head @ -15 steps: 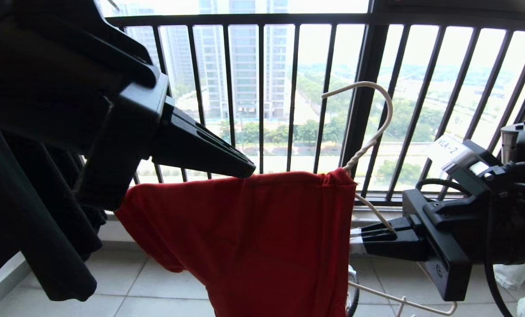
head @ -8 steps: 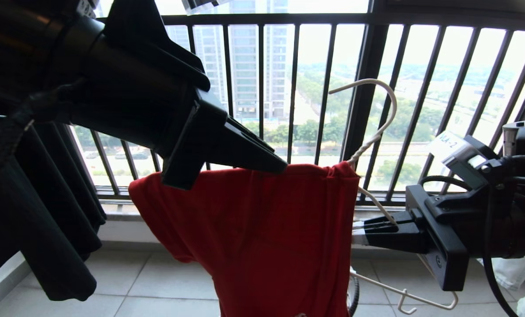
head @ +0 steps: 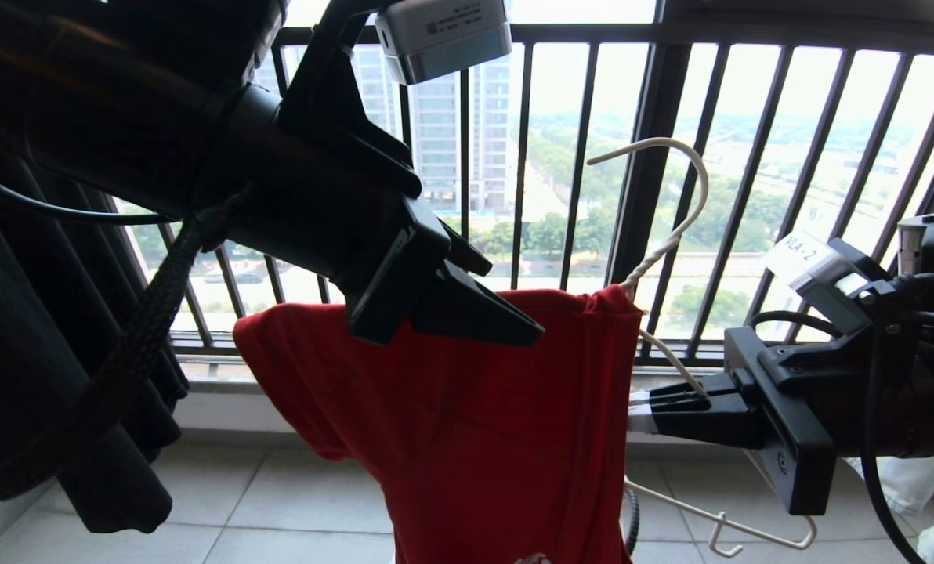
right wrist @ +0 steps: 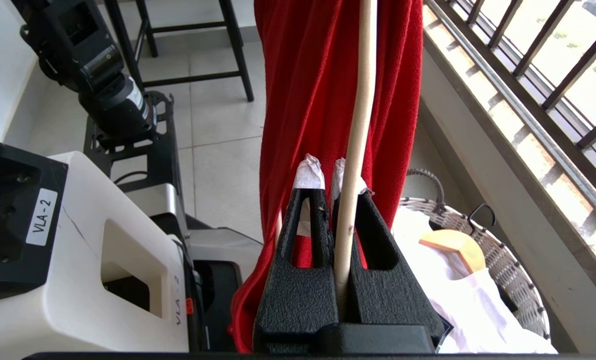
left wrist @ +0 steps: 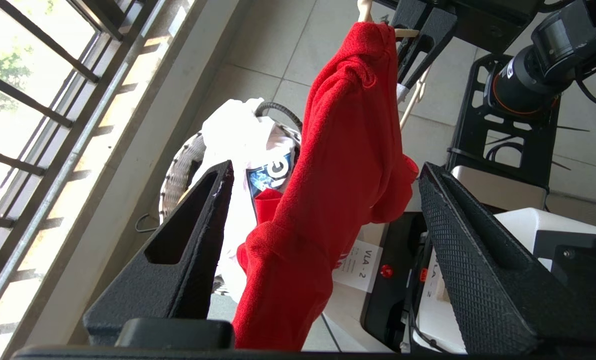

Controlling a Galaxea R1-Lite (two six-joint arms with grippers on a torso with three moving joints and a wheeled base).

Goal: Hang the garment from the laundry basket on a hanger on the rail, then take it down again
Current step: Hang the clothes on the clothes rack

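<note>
High-rise apartment balcony used for drying laundry: black railing of vertical bars point(head: 522, 157) along the open side, tower blocks point(head: 436, 117) and treetops far below beyond it, pale tiled floor point(head: 279, 501), dark clothes point(head: 59, 376) hanging at one side, a woven laundry basket point(right wrist: 498, 260) of washing by the low ledge

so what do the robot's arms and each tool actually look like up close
Both arms are black. The left tool has two wedge-shaped black fingers, one with a cross-hatched inner face, and a braided black cable runs along its arm. The right tool has textured black wedge fingers with slot cut-outs and white tape on the tips; a white "VLA-2" label sits on its wrist.
</note>
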